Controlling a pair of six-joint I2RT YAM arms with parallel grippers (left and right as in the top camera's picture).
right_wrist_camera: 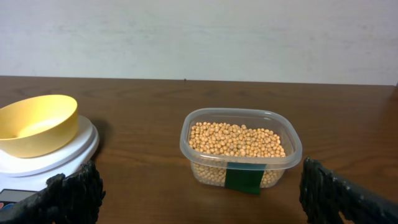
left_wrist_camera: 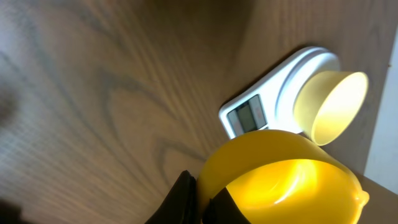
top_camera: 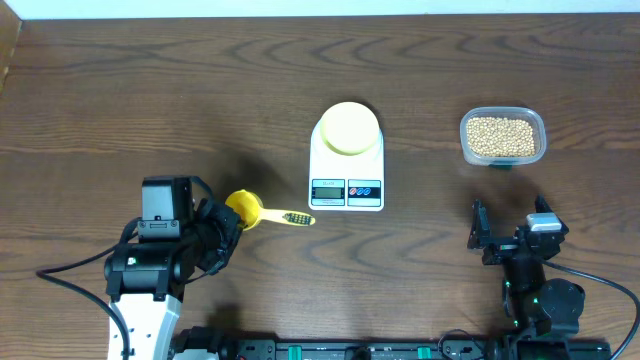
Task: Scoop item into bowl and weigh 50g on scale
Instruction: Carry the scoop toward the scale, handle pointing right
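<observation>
While your left jaws clamp the yellow spoon (top_camera: 246,208), your right jaws stand wide apart facing the tub (right_wrist_camera: 185,144) of beans (right_wrist_camera: 236,140).

left arm (top_camera: 150,270): black boxy wrist housing; white lower link; black cable trailing toward the counter's left edge | right arm (top_camera: 535,290): black; pale grey cap on wrist; black cable | right jaws: black; ridged faces

Robot lab bench: bare wood-grain table (top_camera: 150,90), plain white wall (right_wrist_camera: 199,37) behind the scale (top_camera: 347,172), black cables (top_camera: 60,270) trailing front-left of the scale.
</observation>
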